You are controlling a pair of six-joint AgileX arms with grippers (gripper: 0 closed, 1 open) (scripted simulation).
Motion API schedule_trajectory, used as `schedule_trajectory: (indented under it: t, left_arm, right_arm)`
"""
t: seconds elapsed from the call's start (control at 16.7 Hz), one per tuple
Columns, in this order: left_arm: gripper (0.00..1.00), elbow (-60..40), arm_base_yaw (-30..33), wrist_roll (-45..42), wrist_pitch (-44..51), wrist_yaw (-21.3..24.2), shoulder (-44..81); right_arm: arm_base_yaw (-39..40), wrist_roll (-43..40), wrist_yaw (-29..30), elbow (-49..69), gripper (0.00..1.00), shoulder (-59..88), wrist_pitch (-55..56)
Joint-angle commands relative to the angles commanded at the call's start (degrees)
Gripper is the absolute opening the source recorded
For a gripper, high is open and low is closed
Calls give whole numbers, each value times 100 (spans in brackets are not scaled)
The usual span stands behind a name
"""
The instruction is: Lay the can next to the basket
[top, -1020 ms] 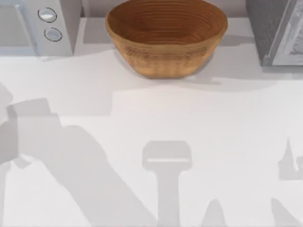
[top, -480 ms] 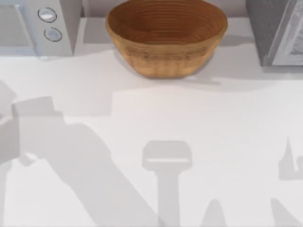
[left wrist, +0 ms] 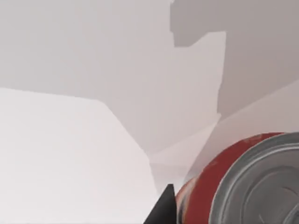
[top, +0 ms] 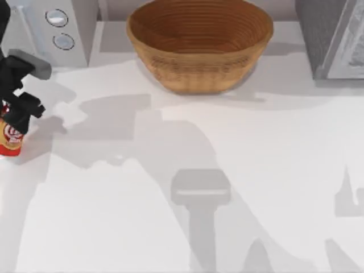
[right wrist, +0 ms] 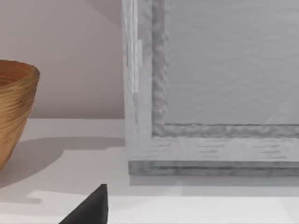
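Your left gripper (top: 12,122) sits at the far left edge of the tabletop (top: 182,187), just in front of the white appliance with two round dials (top: 54,31). Its jaws are closed on the one can (top: 9,139), which stands upright beneath it: the long axis runs vertically, the white emblem faces you in the top view, and the orange-yellow lower band is toward the tabletop. Whether the can's base touches the surface you cannot tell. In the left wrist view the can (left wrist: 243,182) shows its red side and a ringed silver end turned toward the camera, with one dark fingertip (left wrist: 161,207) beside it.

There is one basket (top: 199,45), round and woven, standing at the far middle of the tabletop with its open mouth up. The can is well apart from it, off to its left and nearer to you.

A grey boxy appliance (top: 333,37) stands at the far right, just beside the basket. The right wrist view looks at that grey appliance (right wrist: 210,93) with the basket (right wrist: 14,112) to one side and a dark fingertip (right wrist: 91,207) of your right arm's gripper at the frame edge; you cannot tell whether those jaws are open or closed.
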State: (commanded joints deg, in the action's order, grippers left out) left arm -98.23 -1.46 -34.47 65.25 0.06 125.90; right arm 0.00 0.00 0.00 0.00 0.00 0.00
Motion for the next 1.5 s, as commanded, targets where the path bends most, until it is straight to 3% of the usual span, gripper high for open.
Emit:
schedule_trajectory:
  t: [0.48, 0.72, 0.96, 1.5]
  left_arm:
    - [0, -886, 2258, 4570, 455, 24, 397]
    - [0, -1171, 3151, 6117, 551, 24, 420]
    - [0, -1307, 3567, 6696, 594, 20, 432]
    - [0, -1159, 3567, 6695, 426, 21, 453]
  right_arm:
    - [0, 0, 0, 0, 100, 0, 0]
    - [0, 0, 0, 0, 100, 0, 0]
    - [0, 0, 0, 0, 100, 0, 0]
    - [0, 0, 0, 0, 100, 0, 0]
